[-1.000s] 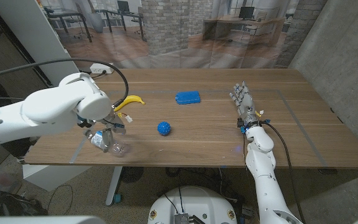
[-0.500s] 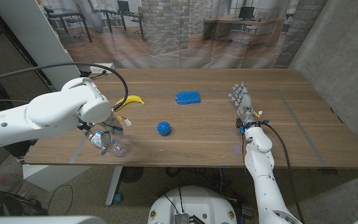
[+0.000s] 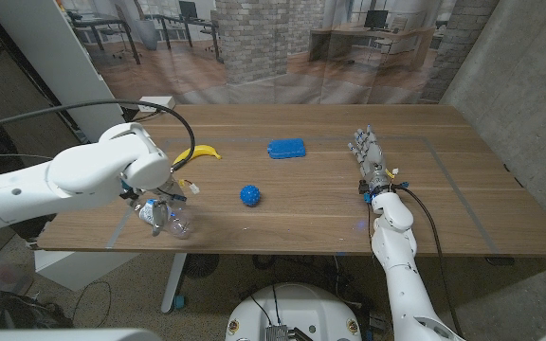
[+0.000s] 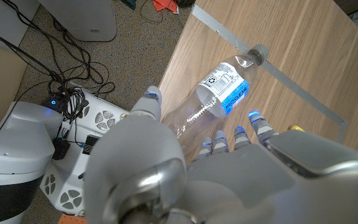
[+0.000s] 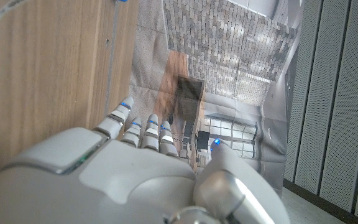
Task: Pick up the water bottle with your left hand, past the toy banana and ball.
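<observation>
The clear water bottle with a blue-and-white label lies on its side near the table's front left edge. My left hand hangs just above it. In the left wrist view the bottle lies between the thumb and the other fingertips of my left hand, which are spread and hold nothing. The yellow toy banana lies behind the hand and the blue ball sits to its right. My right hand is held above the table at the right, fingers straight and empty.
A blue flat object lies at mid-table behind the ball. The table's front edge runs just below the bottle. Cables and a white machine sit on the floor beyond that edge.
My left arm has shifted slightly right and its hand has settled closer over the bottle. The bottle, banana, ball and right hand have stayed put.
</observation>
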Robot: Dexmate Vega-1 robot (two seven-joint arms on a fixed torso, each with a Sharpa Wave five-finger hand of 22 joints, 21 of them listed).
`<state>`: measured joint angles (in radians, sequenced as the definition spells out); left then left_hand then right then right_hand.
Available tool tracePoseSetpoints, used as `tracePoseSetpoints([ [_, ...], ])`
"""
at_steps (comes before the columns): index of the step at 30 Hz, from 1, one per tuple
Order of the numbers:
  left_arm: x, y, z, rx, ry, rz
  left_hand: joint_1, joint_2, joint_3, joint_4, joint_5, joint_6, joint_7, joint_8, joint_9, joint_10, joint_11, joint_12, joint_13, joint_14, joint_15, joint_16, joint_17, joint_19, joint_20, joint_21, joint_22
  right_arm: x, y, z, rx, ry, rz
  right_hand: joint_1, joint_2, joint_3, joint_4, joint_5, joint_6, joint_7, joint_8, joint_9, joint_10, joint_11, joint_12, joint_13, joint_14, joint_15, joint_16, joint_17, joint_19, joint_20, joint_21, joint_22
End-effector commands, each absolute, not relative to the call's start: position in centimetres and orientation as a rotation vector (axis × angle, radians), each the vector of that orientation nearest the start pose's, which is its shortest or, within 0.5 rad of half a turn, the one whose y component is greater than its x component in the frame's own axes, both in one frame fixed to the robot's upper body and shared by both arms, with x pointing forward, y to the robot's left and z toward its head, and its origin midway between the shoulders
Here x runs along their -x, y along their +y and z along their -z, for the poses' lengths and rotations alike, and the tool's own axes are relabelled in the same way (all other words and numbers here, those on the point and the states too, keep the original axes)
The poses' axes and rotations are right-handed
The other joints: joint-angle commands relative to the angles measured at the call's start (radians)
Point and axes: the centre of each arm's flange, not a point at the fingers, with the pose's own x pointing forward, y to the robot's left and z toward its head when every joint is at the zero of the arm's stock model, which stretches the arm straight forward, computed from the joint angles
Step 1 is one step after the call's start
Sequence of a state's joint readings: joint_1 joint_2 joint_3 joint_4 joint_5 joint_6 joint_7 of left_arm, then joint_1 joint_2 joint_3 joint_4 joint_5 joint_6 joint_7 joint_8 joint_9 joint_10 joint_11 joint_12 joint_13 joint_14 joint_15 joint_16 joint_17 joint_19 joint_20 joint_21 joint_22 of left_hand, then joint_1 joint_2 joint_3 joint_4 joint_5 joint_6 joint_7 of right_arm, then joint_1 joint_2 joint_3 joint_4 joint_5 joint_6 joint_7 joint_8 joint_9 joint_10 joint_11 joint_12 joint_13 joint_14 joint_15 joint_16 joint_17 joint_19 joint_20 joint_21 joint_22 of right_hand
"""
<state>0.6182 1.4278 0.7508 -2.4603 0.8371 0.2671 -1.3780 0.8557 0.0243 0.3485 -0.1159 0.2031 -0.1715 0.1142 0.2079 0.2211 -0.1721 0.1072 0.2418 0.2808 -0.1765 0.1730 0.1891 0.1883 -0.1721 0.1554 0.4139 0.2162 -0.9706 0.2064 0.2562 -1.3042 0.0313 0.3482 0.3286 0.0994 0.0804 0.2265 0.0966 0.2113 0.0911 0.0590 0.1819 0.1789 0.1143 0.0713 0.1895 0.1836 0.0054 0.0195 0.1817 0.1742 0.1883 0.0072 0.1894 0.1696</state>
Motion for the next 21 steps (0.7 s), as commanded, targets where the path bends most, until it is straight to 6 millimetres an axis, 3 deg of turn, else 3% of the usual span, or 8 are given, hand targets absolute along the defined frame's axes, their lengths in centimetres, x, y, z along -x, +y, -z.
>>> tracePoseSetpoints([
  [1,-44.6,27.8,1.7,-2.446,0.501,0.505,0.003,0.014,-0.001,0.000,0.005,-0.217,0.003,0.007,0.002,-0.172,0.008,0.009,0.003,-0.161,0.007,0.006,0.006,-0.089,0.001,-0.001,0.005,-64.2,-23.9,7.9,-0.197,-0.684,-0.113,-0.006,0.002,-0.004,0.000,0.005,0.010,0.002,0.008,0.003,0.003,-0.005,0.004,0.004,0.005,0.003,0.005,0.004,0.008,0.000,0.004,0.003],
  [13,-44.5,28.1,3.0,-2.523,0.493,0.405,-0.004,0.024,-0.009,0.005,0.003,-0.235,0.003,0.002,0.004,-0.182,0.027,0.015,0.012,-0.150,0.015,0.013,0.011,-0.094,-0.002,-0.001,0.007,-64.6,-23.6,8.3,-0.201,-0.683,-0.107,-0.006,0.002,-0.004,0.000,0.005,0.010,0.000,0.008,0.003,0.004,-0.002,0.004,0.004,0.006,0.004,0.005,0.004,0.008,0.001,0.004,0.003],
  [21,-44.6,28.2,4.0,-2.549,0.470,0.374,-0.016,0.032,-0.015,0.013,0.002,-0.256,0.007,-0.004,0.007,-0.183,0.025,0.027,0.023,-0.145,0.011,0.020,0.023,-0.102,-0.007,-0.002,0.009,-64.7,-23.6,8.5,-0.196,-0.679,-0.103,-0.006,0.002,-0.004,0.000,0.005,0.011,-0.003,0.008,0.003,0.004,0.001,0.004,0.004,0.006,0.005,0.005,0.004,0.009,0.001,0.004,0.003],
])
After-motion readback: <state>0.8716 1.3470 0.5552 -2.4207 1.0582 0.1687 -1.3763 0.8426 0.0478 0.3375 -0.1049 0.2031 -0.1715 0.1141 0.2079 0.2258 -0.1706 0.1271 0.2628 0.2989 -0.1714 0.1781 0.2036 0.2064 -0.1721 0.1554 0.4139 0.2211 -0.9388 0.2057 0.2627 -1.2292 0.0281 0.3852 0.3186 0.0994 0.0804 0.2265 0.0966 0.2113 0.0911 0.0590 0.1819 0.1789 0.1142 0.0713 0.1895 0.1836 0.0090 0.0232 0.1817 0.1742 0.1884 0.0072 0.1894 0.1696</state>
